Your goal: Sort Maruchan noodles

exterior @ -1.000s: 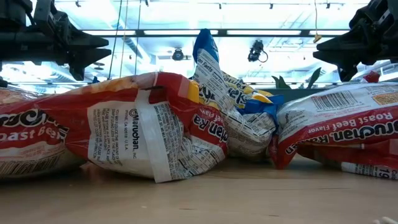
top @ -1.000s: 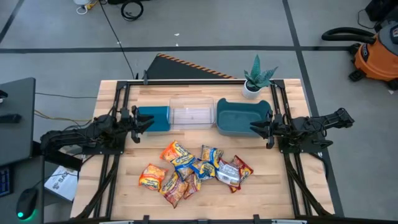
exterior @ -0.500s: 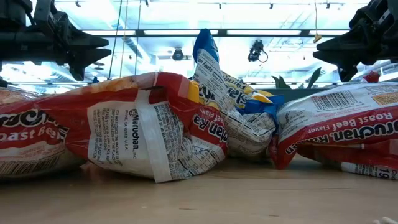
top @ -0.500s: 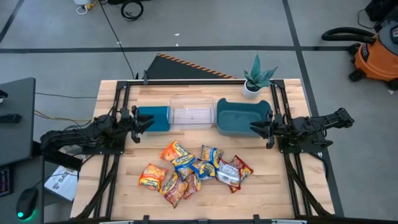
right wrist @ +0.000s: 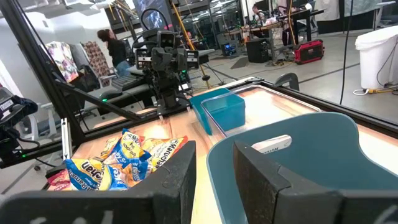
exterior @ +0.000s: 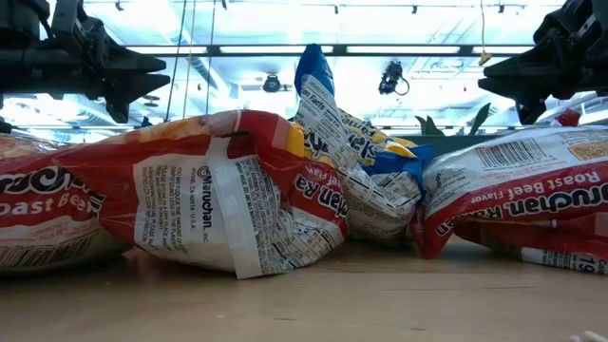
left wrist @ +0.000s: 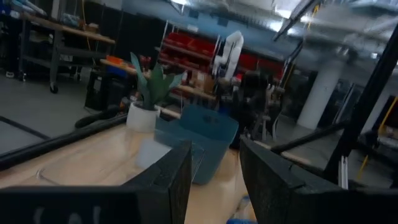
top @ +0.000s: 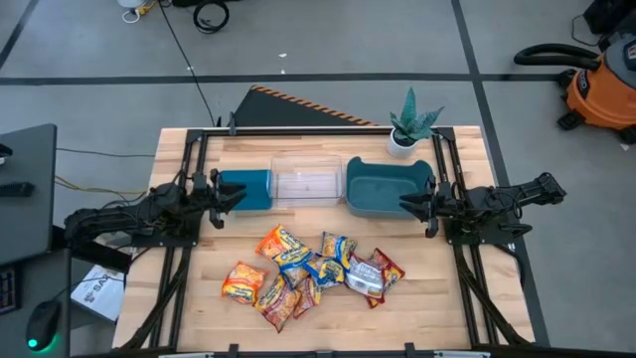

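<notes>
Wooden table [top: 199, 298] in a workshop, Maruchan noodles [top: 310, 275] heaped at its near middle.
The left gripper [top: 237, 196] is held beside the small teal bin [top: 251, 188], the right gripper [top: 407, 205] at the large teal bin [top: 386, 187]; both are seen slightly parted, apparently empty. A clear bin [top: 306, 185] is set between them.

I count about ten noodle packets [top: 313, 273] in one heap, two teal bins [top: 388, 186], one clear bin [top: 306, 186], one potted plant [top: 410, 123], and my two arms.
</notes>
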You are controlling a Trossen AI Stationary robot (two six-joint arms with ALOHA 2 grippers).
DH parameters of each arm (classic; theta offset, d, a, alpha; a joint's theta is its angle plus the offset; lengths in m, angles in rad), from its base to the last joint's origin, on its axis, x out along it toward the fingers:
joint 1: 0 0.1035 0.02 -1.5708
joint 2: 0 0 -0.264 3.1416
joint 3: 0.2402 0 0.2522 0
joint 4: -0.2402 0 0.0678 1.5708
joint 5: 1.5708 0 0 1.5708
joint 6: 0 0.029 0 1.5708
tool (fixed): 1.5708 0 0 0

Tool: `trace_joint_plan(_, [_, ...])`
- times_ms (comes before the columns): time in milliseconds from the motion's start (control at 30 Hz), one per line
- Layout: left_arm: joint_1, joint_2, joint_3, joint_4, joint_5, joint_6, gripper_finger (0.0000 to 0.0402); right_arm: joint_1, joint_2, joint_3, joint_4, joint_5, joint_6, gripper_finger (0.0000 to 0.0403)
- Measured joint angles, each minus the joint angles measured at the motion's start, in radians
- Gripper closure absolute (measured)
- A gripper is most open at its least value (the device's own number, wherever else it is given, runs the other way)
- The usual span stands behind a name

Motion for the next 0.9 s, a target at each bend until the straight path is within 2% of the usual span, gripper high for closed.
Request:
trace_joint_plan(200, [0.0, -0.001, 0.0, 0.127, -0.024, -0.023, 0.026, 0.0, 0.0, 0.0, 0.0, 0.0, 0.0, 0.0292])
trace_joint_plan(367, [0.0, 0.028, 0.01, 0.101, 0.091, -0.022, 0.026, 0.0, 0.0, 0.0, 0.0, 0.0, 0.0, 0.0291])
trace_joint_plan(467, [0.0, 0.11, 0.053, 0.008, 0.131, -0.057, 0.026, 0.0, 0.0, 0.0, 0.008, 0.0, 0.0, 0.0291])
trace_joint_plan(700, [-0.05, 0.4, 0.207, -0.028, 0.337, -0.114, 0.026, 0.0, 0.0, 0.0, 0.016, 0.0, 0.0, 0.0291])
trace_joint_plan(900, [-0.174, 0.642, 0.316, -0.11, 0.332, -0.043, 0.026, 0.0, 0.0, 0.0, 0.015, 0.0, 0.0, 0.0291])
